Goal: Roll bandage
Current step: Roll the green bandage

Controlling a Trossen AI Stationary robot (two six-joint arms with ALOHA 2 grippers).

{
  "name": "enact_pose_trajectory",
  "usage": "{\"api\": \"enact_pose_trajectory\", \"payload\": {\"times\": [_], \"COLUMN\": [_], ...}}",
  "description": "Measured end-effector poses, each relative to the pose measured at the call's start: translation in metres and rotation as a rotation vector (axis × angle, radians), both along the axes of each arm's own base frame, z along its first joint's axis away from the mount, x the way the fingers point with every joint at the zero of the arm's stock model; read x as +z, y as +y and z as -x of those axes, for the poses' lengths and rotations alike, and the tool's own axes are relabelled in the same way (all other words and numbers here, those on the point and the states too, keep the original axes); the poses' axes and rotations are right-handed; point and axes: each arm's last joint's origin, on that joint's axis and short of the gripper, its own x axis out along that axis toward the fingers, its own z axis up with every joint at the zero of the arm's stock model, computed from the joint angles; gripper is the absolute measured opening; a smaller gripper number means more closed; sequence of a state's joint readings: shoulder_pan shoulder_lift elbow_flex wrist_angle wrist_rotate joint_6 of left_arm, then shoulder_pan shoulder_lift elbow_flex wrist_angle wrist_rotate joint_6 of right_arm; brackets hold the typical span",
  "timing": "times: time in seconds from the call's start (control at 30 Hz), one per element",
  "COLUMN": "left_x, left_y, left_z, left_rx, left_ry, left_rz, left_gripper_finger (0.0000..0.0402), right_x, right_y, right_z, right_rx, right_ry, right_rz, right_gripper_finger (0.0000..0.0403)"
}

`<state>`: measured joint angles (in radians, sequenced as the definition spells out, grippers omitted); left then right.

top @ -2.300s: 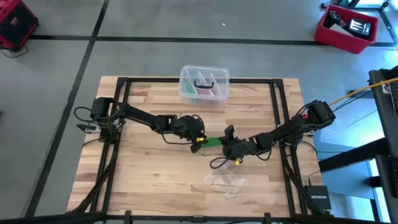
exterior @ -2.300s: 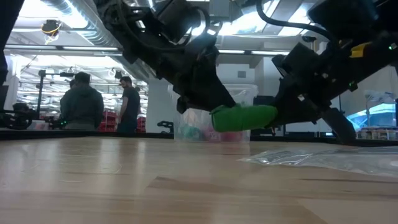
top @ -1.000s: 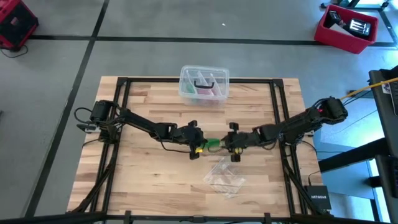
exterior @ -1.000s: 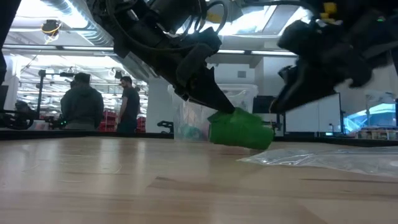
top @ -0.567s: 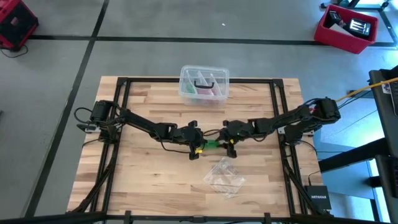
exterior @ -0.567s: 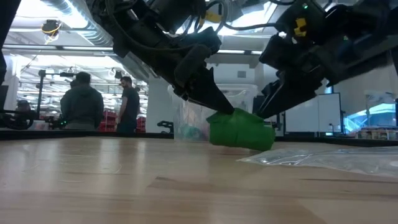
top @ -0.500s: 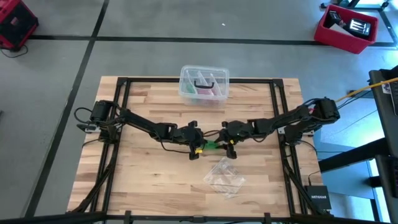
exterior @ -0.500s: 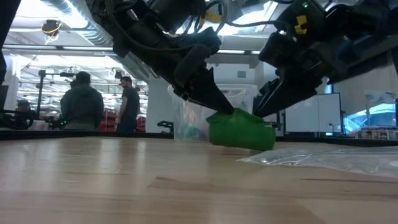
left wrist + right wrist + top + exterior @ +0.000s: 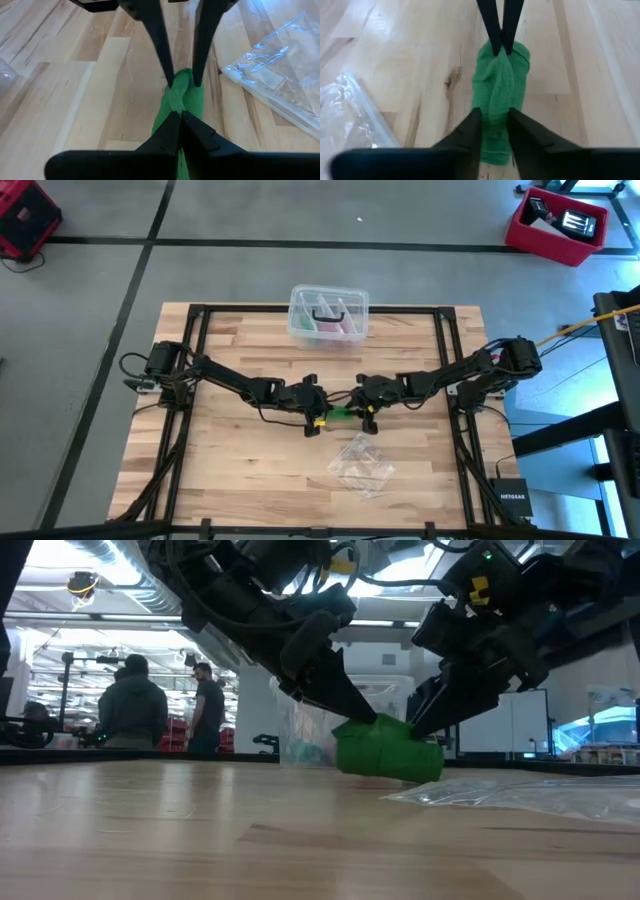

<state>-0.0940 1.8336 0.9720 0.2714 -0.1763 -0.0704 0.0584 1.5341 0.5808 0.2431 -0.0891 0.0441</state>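
Observation:
The bright green bandage [image 9: 343, 413] lies as a short, thick roll [image 9: 388, 755] on the wooden table near its middle. My left gripper [image 9: 322, 414] is at its left end, shut on it, and shows in the left wrist view [image 9: 179, 116]. My right gripper [image 9: 362, 413] is at its right end, its fingers still open around the green fabric in the right wrist view [image 9: 492, 112]. The two grippers face each other along the roll. My left gripper pinches a raised ridge of fabric on top of the bandage's left end [image 9: 174, 100] between its two fingertips. The fingers slant down from the table's left. The roll rests on the table. My right gripper has the upper part of the bandage's right end [image 9: 492, 102] between its two open fingers [image 9: 470, 125], with fabric filling the gap. The fingers slant down from the table's right. The roll stays on the table.
A clear plastic box [image 9: 328, 315] with pink and dark items stands at the far edge. A crumpled clear plastic bag [image 9: 362, 468] lies just nearer than the bandage, also in the low view [image 9: 520, 795]. People stand in the room beyond the table.
My right gripper has turned at the bandage's right end. The bandage has come down, and my left gripper has turned.

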Motion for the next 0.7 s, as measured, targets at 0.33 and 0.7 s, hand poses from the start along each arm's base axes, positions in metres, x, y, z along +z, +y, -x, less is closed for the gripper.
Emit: {"api": "enact_pose_trajectory", "payload": {"times": [0.33, 0.7], "left_x": [-0.002, -0.001], "left_y": [0.0, 0.0], "left_z": [0.002, 0.002], "left_rx": [0.026, 0.035], "left_ry": [0.025, 0.022], "left_rz": [0.033, 0.032], "left_gripper_finger": [0.0008, 0.0008], "right_x": [0.0, 0.012], "right_y": [0.0, 0.001], "right_z": [0.001, -0.003], "right_rx": [0.014, 0.001], "right_ry": [0.023, 0.111], "right_rz": [0.002, -0.033], "right_gripper_finger": [0.0008, 0.0004]}}
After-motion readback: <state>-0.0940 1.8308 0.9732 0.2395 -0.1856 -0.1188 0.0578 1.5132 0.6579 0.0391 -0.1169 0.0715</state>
